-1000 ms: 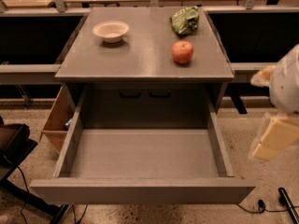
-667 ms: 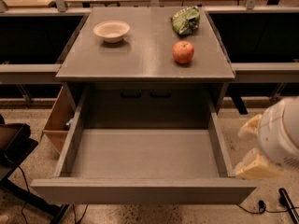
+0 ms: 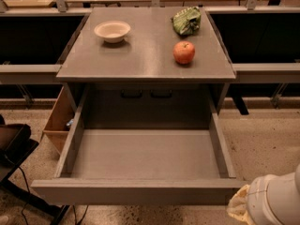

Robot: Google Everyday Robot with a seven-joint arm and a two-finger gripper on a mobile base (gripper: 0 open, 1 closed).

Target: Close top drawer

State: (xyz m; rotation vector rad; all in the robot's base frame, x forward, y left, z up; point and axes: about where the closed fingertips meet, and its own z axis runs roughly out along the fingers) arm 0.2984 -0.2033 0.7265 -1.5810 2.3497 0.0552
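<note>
The top drawer (image 3: pixel 136 191) is a wide, shallow grey drawer pulled far out of the cabinet towards me. Its inside is empty and its flat front panel runs along the bottom of the view. My gripper (image 3: pixel 241 205) is at the lower right corner, just off the right end of the drawer's front panel. Only its cream-coloured end and the white arm segment (image 3: pixel 276 200) behind it show. The lower drawers are hidden beneath the open one.
On the grey cabinet top (image 3: pixel 140 60) stand a white bowl (image 3: pixel 112 31), a red apple (image 3: pixel 184 52) and a green bag (image 3: pixel 186 20). A cardboard box (image 3: pixel 58 121) sits on the floor at the left, next to a dark seat (image 3: pixel 11 144).
My arm has moved down and out towards the lower right corner of the view. It went from beside the drawer's right wall to the right end of the front panel. The drawer has stayed open.
</note>
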